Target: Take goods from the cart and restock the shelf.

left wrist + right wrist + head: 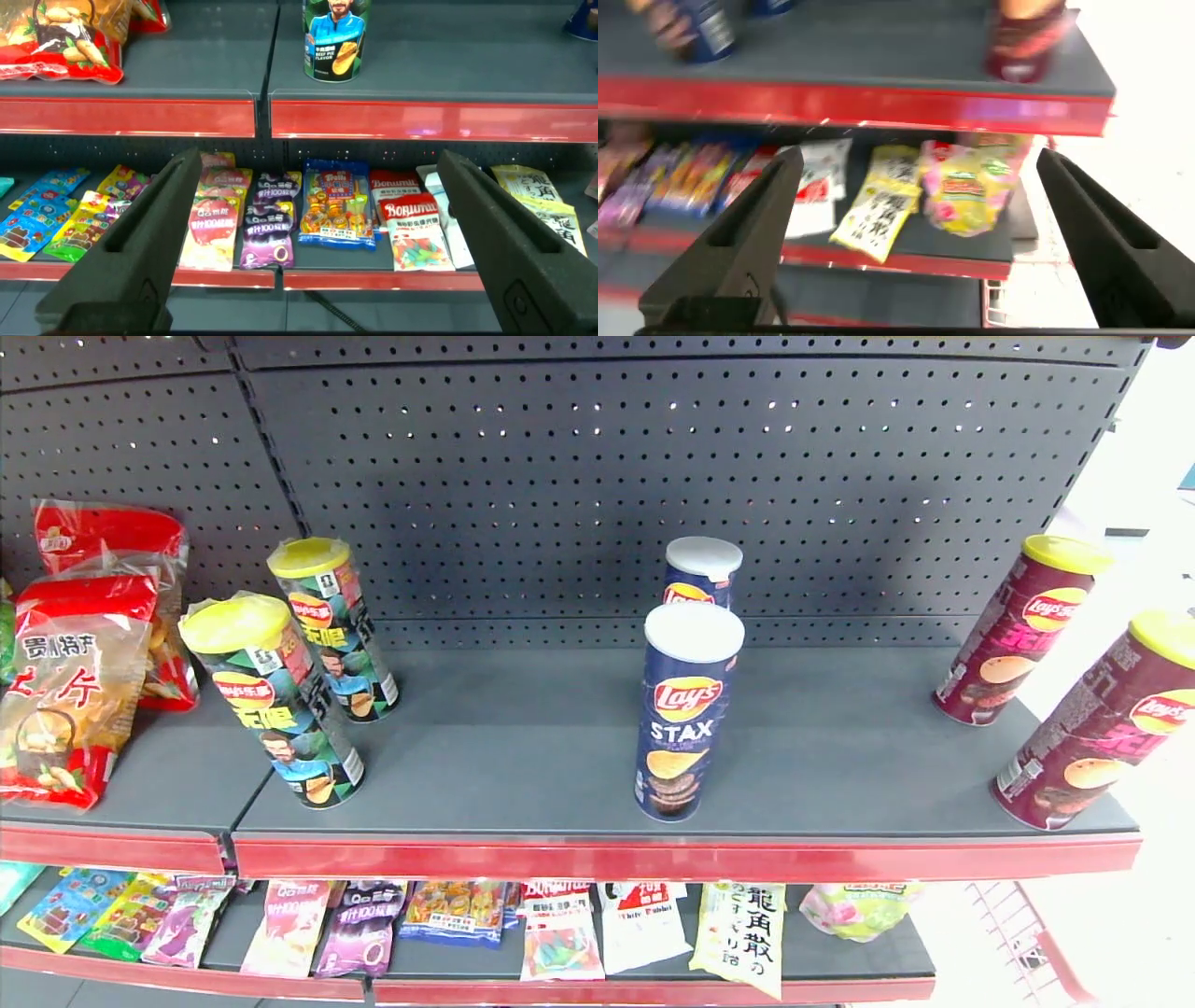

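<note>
On the grey shelf (523,747) chip cans are stood upright in pairs, one behind the other: yellow-lidded green cans (271,705) at left; white-lidded blue cans (686,714) at centre; yellow-lidded maroon cans (1092,723) at the right end.

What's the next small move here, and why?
Probably turn toward the cart and reach for a can. The left gripper and right gripper are both open and empty, facing the shelf. The shelf has bare room between the front blue can and the front maroon can. The red wire frame at lower right may be the cart.
</note>
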{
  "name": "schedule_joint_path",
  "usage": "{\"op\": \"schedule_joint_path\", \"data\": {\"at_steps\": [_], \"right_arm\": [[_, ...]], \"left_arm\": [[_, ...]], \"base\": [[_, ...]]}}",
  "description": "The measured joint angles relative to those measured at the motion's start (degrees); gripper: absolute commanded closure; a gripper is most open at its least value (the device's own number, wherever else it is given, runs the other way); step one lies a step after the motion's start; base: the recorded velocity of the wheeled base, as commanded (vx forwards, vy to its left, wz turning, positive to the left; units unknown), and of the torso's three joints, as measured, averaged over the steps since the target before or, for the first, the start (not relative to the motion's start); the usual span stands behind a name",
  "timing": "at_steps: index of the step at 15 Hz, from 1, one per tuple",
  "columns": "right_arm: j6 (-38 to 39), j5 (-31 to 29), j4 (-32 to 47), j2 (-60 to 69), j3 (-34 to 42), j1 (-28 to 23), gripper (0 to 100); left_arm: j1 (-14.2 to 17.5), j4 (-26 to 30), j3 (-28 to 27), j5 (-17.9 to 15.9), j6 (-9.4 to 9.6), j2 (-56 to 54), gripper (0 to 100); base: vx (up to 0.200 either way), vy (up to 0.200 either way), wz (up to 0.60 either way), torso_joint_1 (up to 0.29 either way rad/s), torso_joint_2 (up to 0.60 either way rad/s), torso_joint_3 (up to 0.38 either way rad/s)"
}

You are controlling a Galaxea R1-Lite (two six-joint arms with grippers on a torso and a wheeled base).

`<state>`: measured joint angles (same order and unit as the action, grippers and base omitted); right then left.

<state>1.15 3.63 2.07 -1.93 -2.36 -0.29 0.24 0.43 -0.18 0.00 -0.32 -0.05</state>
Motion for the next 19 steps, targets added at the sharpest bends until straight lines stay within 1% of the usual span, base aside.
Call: {"op": "schedule_joint_path", "data": {"at_steps": [1, 2, 6, 19], "right_arm": [[0.62, -1.94, -0.07, 0.74, 0.11, 0.07, 0], [0.05, -2.38, -0.09, 1.22, 0.17, 0.16, 0], [-1.19, -2.66, -2.17, 1.88, 1.88, 0.29, 0], [-1.33, -3.47, -2.15, 1.97, 2.36, 0.29, 0]], "left_arm": [[0.0, 0.0, 0.0, 0.0, -0.01, 0.0, 0], [0.0, -0.05, 0.0, 0.0, -0.01, 0.0, 0], [0.0, 0.0, 0.0, 0.0, 0.0, 0.0, 0], [0.0, 0.01, 0.0, 0.0, 0.0, 0.0, 0]], "base": [[0.0, 0.0, 0.0, 0.0, 0.0, 0.0], [0.0, 0.0, 0.0, 0.0, 0.0, 0.0], [0.0, 0.0, 0.0, 0.0, 0.0, 0.0], [0.0, 0.0, 0.0, 0.0, 0.0, 0.0]]}}
